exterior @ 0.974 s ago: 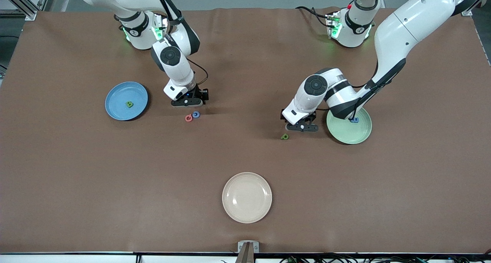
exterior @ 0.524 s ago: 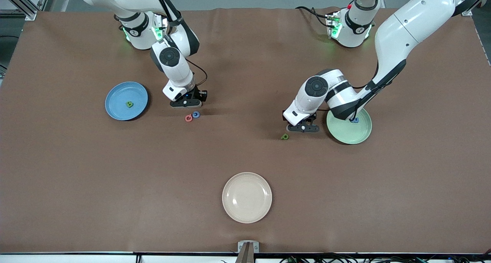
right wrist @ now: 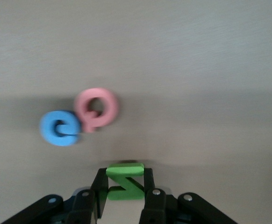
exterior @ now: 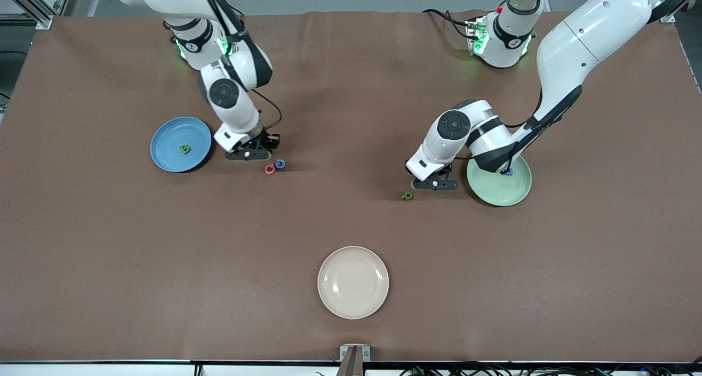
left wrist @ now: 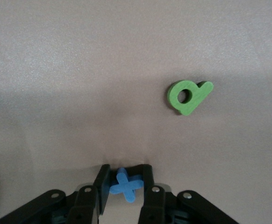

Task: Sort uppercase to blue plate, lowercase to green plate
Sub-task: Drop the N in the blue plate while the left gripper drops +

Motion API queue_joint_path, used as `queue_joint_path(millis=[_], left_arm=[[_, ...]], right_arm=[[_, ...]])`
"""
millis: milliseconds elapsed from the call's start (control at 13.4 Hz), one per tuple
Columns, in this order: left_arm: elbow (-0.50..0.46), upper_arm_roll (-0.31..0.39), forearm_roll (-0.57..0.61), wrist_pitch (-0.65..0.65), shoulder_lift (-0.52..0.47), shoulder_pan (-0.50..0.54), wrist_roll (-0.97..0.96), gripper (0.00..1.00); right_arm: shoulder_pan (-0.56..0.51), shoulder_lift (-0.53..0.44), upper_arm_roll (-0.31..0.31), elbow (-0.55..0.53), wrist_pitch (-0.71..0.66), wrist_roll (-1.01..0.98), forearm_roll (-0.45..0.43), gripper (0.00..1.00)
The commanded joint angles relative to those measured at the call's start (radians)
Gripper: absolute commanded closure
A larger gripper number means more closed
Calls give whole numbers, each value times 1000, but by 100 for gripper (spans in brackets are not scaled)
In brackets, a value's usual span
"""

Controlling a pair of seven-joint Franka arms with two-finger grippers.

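My right gripper (exterior: 248, 155) is shut on the green N/Z letter (right wrist: 125, 182), over the table between the blue plate (exterior: 170, 135) and the red ring letter (exterior: 269, 169) and blue ring letter (exterior: 280, 164). Both rings show in the right wrist view, the red ring (right wrist: 97, 108) touching the blue ring (right wrist: 60, 128). A green B (exterior: 186, 149) lies on the blue plate. My left gripper (exterior: 435, 184) is shut on the blue cross t (left wrist: 125, 185), over the table between the green p (exterior: 407, 195) and the green plate (exterior: 493, 192). A blue letter (exterior: 507, 172) lies on that plate, half hidden by the arm. The green u is hidden.
A cream plate (exterior: 353, 282) sits on the brown table nearer to the front camera, midway between the two arms' ends. The left arm's forearm hangs over the green plate's rim.
My right gripper has moved toward the blue plate with the green N/Z in it. My left gripper has shifted slightly toward the green plate with the blue t.
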Motion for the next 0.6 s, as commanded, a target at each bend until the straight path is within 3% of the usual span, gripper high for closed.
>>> queue_joint_path(millis=[0,225,524], left_arm=[[5,2,-1,-5,-18,2,0,82],[-5,-33,-4,-46,-80,41,19,83],[-49,-260,-4,-169,-82,340,215,84]], right_arm=[[-140,-197,11,-29,-216,-176,0,100],[-310,-298,11,-48,-350,-394,-44,100],[-487,-301,11,-98,-322,-528,-161,100]])
